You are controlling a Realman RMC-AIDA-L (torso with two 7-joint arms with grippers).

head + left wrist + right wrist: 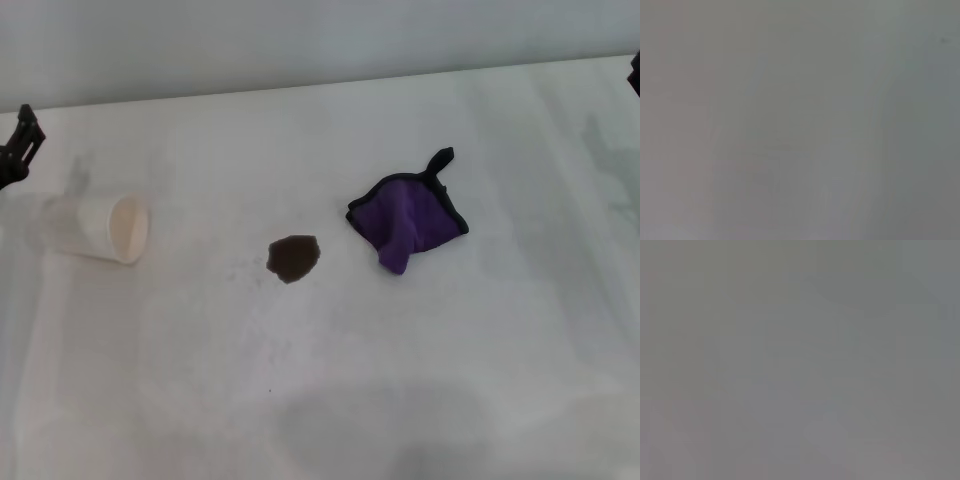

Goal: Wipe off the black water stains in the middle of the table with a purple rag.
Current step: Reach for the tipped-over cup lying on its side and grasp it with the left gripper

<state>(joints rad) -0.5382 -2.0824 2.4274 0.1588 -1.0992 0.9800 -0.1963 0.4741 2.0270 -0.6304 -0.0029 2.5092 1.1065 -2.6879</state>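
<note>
Table (420, 380): black water stains (293, 258) at centre; purple rag (405, 220) at 3 o'clock, apart. Left pincer (18, 145) at 9 o'clock edge, right pincer (634, 72) at 2 o'clock edge; finger state of both cannot be told.

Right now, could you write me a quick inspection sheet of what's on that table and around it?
Surface: white table, faint grey smudges, one tiny dark speck.
Job's things: black water stains mid-table, unwiped; purple rag crumpled just to the robot's right of it, apart.
Clutter: white paper cup lying on its side, on the robot's left.
Grippers: left gripper at the left edge, right gripper at the right edge, both away from the rag.
Cables: nothing seen.
Surroundings: plain pale wall behind.
</note>
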